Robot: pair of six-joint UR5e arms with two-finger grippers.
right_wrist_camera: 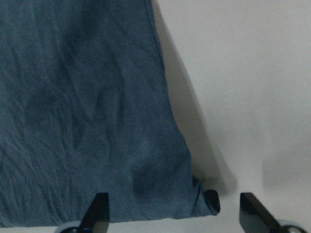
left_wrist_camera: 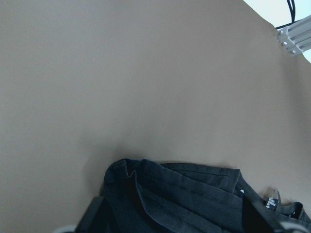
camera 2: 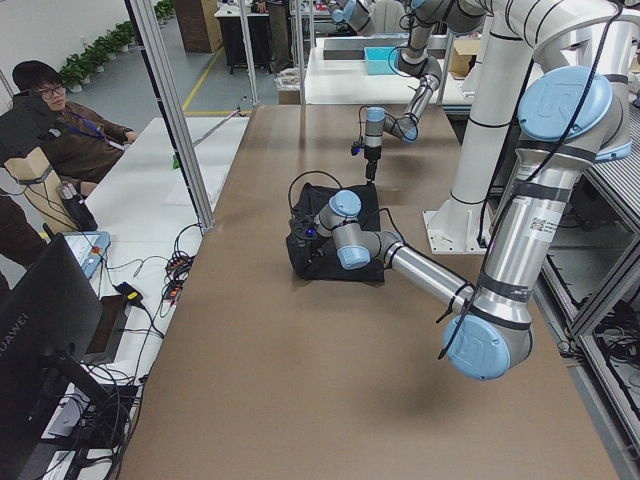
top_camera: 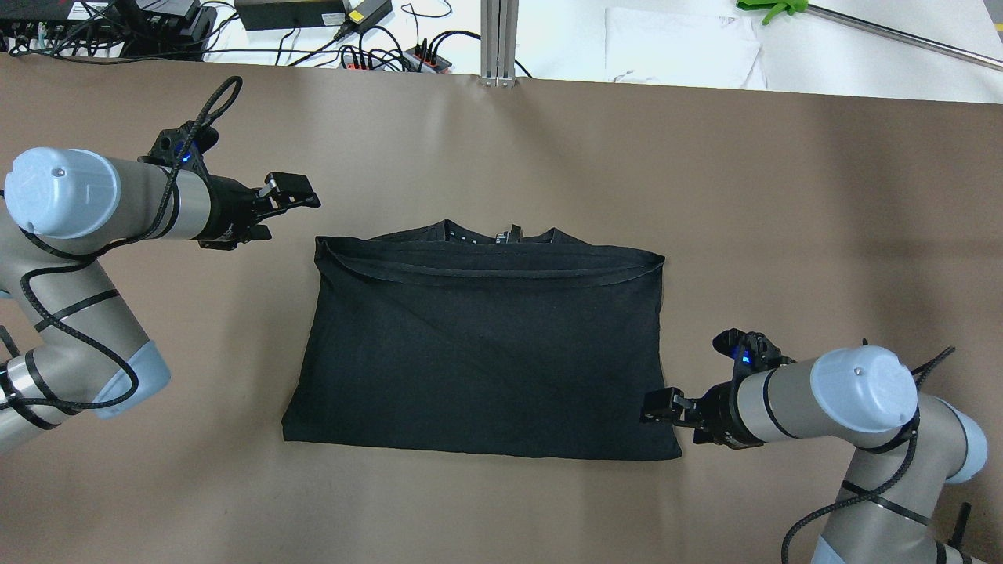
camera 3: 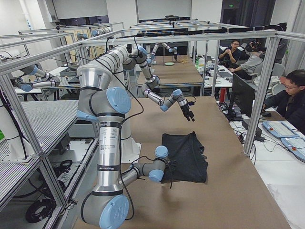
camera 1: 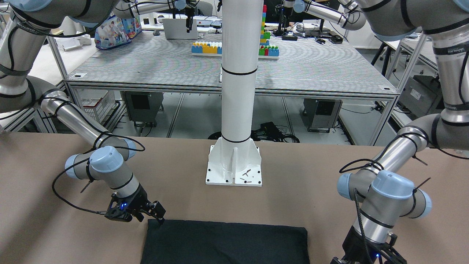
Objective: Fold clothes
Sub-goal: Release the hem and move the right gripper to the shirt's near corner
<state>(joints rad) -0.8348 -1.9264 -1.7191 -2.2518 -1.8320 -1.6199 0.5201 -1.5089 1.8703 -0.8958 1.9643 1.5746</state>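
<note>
The black garment (top_camera: 478, 352) lies folded in a wide rectangle on the brown table, its collar (top_camera: 501, 233) at the far edge. My right gripper (top_camera: 654, 407) is open and low at the garment's near right corner. In the right wrist view its fingers (right_wrist_camera: 99, 213) stand apart with the corner of the garment (right_wrist_camera: 87, 121) between them. It also shows in the front view (camera 1: 158, 214). My left gripper (top_camera: 296, 192) is open and empty, above the table just beyond the garment's far left corner (left_wrist_camera: 184, 194), apart from it.
The white pillar base (camera 1: 234, 165) stands on the table on the near side of the garment. Cables and power strips (top_camera: 376, 47) lie past the table's far edge. Operators sit at desks along that far edge (camera 2: 50, 130). Bare brown table (top_camera: 783, 196) surrounds the garment.
</note>
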